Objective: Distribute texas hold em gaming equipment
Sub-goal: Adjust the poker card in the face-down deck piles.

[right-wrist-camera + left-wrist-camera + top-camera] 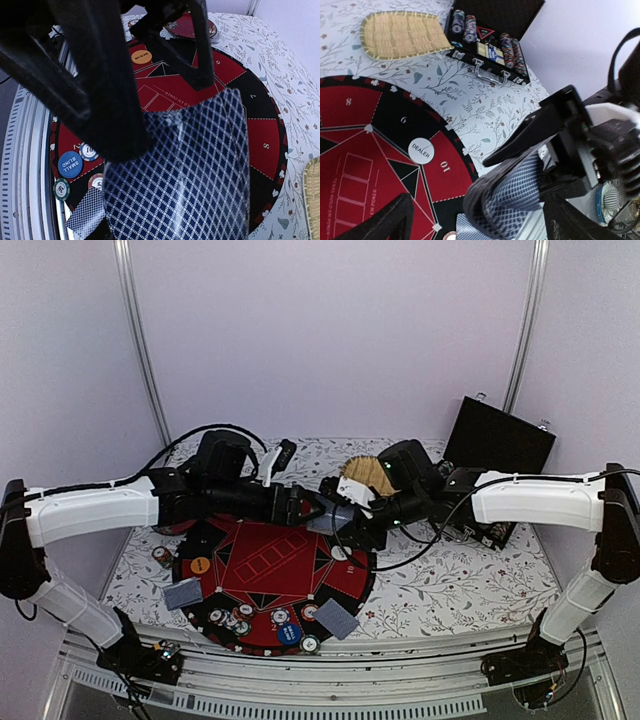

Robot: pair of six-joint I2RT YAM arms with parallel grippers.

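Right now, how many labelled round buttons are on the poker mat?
3 on the mat: white DEALER at right, orange BIG BLIND at left, blue SMALL BLIND on the near edge. Others may be hidden.

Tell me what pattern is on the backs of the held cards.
Blue-and-white diamond lattice on the playing cards, clearest in the right wrist view.

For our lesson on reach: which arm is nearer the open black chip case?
Right. The right arm passes right beside the chip case; the left arm lies across the table from it.
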